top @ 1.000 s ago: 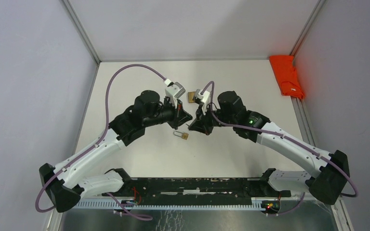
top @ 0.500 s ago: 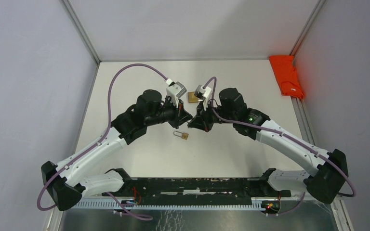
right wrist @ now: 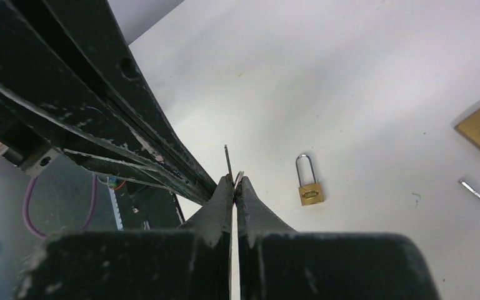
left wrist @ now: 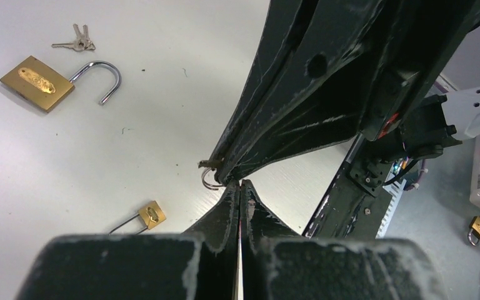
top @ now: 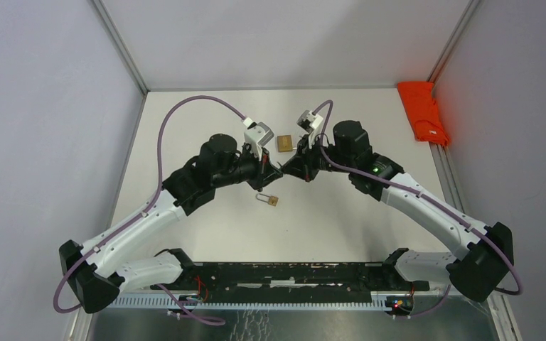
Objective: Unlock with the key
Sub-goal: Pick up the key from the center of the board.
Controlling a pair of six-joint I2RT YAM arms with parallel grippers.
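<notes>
the two arms are reached in over the white table so that their tips meet near its middle. the left gripper is pressed fully closed, finger against finger, and nothing can be made out between its pads. the right gripper is likewise closed tight. a thin key is pinched at its very tip, with the blade standing out past the fingertips. in the left wrist view a small wire ring is seen hanging from that same key. the tips of the two grippers are set just beside one another, seemingly touching, and are held above the table surface. the small brass padlock is laid flat on the table at about 7 o'clock from the meeting point – near both grippers but apart from them, with its shackle seated in the body. a large brass padlock is found at 12 o'clock from the meeting point, its shackle swung open. a bunch of keys is laid just beyond it – made out only in the left wrist view. an orange cloth is draped at the table's right edge, at about 2 o'clock from the grippers and well apart from them.
</notes>
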